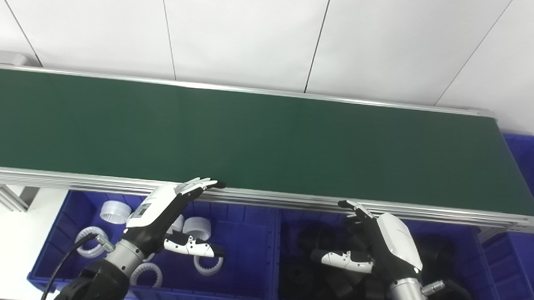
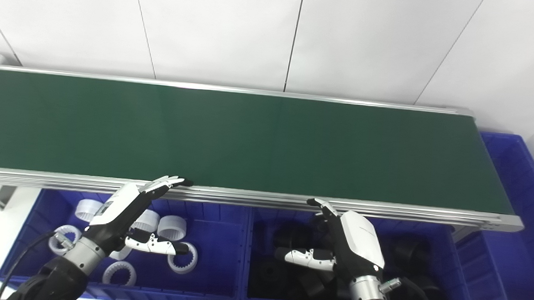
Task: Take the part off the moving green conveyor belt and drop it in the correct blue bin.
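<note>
While no part shows anywhere on the green conveyor belt (image 1: 258, 140), both hands wait just below its near aluminium rail (image 1: 292, 199), each over a blue bin. Left hand (image 1: 163, 213): fingers spread and extended, fingertips at the rail edge, thumb held out sideways, holding nothing. Right hand (image 1: 376, 242): partly closed and empty, fingertips just short of the rail. Below the left hand, the left blue bin (image 1: 244, 240) holds white toothed rings and short white cylinders (image 1: 115, 211); below the right hand, the middle blue bin (image 1: 466, 270) holds black parts (image 1: 317, 239) of similar form, hard to tell apart in the dark. A further blue bin (image 1: 530, 182) stands past the belt's right end; its contents cannot be made out.

Step in hand, as judged: waiting for the next part to arrive. The sorting rule appears to be colour, white to the left bin and black to the middle one. To do it well, have both hands open and low beside the rail; note the part's colour as it enters, and let the hand over the matching bin take it, so the carry is short. Reach slightly ahead of the part's travel, close around its outer wall, lift clear of the rail, and release only once over the bin.
</note>
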You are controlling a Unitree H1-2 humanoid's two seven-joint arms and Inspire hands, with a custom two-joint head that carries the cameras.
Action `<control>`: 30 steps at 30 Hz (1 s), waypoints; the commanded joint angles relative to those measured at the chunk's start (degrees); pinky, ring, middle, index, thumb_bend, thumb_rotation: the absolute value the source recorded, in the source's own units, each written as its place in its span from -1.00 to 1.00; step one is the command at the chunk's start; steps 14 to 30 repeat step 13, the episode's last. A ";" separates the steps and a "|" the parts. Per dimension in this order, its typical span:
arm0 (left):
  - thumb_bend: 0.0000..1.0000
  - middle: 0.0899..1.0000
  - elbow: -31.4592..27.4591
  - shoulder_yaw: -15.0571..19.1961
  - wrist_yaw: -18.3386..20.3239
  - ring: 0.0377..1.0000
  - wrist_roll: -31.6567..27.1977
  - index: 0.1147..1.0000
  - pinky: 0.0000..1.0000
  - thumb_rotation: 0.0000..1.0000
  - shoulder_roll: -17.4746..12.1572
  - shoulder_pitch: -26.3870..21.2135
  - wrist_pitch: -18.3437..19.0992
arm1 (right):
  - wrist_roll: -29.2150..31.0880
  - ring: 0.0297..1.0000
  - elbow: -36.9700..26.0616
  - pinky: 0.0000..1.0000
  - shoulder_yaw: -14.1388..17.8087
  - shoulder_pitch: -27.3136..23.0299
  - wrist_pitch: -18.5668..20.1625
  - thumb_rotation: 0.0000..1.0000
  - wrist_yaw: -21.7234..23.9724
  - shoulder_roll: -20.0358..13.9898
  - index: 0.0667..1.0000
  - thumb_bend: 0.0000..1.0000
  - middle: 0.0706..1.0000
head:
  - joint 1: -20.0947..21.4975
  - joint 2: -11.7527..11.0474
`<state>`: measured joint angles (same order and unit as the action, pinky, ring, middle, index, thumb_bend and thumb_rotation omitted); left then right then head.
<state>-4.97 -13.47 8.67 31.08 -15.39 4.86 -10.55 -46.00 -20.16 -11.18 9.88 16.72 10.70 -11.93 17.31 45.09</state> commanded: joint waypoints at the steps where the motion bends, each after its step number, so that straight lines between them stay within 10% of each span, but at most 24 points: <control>1: 0.75 0.80 -1.59 0.17 0.00 0.87 0.19 0.69 0.82 -0.36 -0.42 -1.30 0.55 | -0.30 0.31 -1.33 0.23 0.09 -0.85 0.03 0.08 -0.55 0.09 0.66 0.75 0.35 | -0.06 0.01; 30: 0.68 0.77 -1.49 0.35 -0.16 0.84 -0.12 0.66 0.73 -0.39 0.49 -1.48 1.93 | -0.11 0.31 -1.09 0.24 0.15 -0.95 0.12 0.04 -0.54 0.13 0.66 0.75 0.34 | -0.15 -0.28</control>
